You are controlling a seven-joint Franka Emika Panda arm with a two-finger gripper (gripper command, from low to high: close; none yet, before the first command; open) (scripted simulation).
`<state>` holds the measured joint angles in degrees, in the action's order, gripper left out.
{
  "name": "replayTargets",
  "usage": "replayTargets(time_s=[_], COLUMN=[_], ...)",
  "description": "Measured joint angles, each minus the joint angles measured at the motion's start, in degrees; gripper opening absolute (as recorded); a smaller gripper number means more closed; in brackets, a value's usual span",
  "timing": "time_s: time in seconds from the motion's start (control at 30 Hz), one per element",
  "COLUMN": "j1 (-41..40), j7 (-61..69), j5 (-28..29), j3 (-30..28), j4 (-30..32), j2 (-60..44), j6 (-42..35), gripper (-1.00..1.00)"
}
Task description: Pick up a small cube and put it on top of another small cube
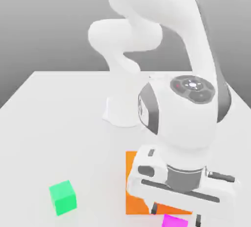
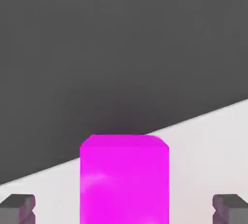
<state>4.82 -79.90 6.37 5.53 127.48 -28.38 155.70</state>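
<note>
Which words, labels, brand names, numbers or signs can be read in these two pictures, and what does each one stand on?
No readable text, brand, number or sign in either picture.
Arm: dark markings on its white housing, but no letters or digits to be made out.
Magenta cube: plain faces, no print.
Green cube: plain faces, no print.
Orange block: no print on the part in sight.

On the white table [image 1: 63, 123] I saw a green cube [image 1: 63, 197] at the exterior view's left, and a large orange block [image 1: 131, 201], which was well apart from it.
</note>
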Motion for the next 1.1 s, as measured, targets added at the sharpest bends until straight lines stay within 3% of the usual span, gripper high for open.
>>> replayTargets(time_s=[0.03, 0.27, 0.5, 0.8, 1.1], j1=[0.2, 0.2, -2.1, -2.0, 6.9], j7=[-0.2, -0.2, 5.6, 24.3, 42.8], j5=[0.3, 0.3, -0.6, -3.0, -9.6], j3=[-0.3, -0.3, 1.0, 2.9, 3.2], j4=[-0.3, -0.3, 1.8, 10.9, 27.9], j2=[-1.5, -1.5, 11.4, 30.2, 48.9], j6=[1.1, 1.3, -6.3, -11.1, -16.8], gripper=[-1.0, -1.0, -1.0, -1.0, -1.0])
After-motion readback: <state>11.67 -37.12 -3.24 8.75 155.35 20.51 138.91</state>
